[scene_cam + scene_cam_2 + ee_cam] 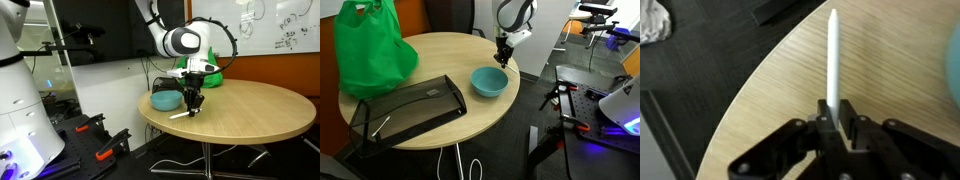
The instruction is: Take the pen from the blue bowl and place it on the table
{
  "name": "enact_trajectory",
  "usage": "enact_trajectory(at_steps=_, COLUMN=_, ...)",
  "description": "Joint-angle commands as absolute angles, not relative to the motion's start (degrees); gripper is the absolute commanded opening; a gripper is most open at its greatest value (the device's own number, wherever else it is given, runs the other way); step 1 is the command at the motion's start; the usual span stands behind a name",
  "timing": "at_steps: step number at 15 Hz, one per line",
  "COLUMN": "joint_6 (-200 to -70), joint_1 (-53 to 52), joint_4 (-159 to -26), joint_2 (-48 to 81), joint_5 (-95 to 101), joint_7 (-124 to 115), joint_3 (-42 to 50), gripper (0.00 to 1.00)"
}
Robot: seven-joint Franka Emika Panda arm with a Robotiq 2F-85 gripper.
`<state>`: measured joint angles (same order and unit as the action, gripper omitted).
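In an exterior view, the end effector [193,104] hangs low over the counter [250,110], just beside the bowl [165,100]. The pen [180,114] is outside the bowl. One end is up at the fingers and the other slants down toward the counter top near the bowl's foot, but I cannot tell whether that tip touches the wood. It looks like a thin white stick. A green bag [210,75] stands behind the arm.

In an exterior view from higher up, the bowl [489,82] sits near the counter [440,50] edge and shows only its smooth teal inside. The end effector [504,58] is just beyond its rim. The pen shows here as a thin white stick. The bag [375,50] stands well apart on the far side, its contents hidden. A flat black tray [405,108] lies between them, with a thin pale line in it that is too faint to name.

In the wrist view, the end effector [837,115] is clamped on the near end of the pen [833,60]. Its long axis runs straight away from the camera — white, slim and tapering at the far end. It lies over the light wood counter [890,80] close to the rounded edge. A sliver of the bowl [956,60] shows at the right border, apart from the pen.
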<state>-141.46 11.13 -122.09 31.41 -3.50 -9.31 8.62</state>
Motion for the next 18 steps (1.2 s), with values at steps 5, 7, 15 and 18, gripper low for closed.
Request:
enact_trajectory(at_steps=5, joint_6=-142.9, joint_1=7.4, joint_4=-122.4, joint_2=30.4, joint_5=-8.7, joint_7=-27.9, joint_3=13.2, gripper=0.76)
enact_trajectory(at_steps=7, joint_6=-143.1, joint_1=5.7, joint_4=-122.9, joint_2=29.3, joint_5=-8.2, joint_7=-33.9, joint_3=15.2, gripper=0.91)
enact_trajectory(at_steps=15, joint_6=-137.4, joint_1=2.6, joint_4=-121.8, joint_2=29.5, joint_5=-6.6, joint_7=-40.4, joint_3=17.6, gripper=1.0)
enact_trajectory(at_steps=18, joint_6=-138.5, joint_1=2.1, joint_4=-123.2, joint_2=28.5, joint_5=-6.5, joint_7=-40.1, joint_3=17.6, gripper=1.0)
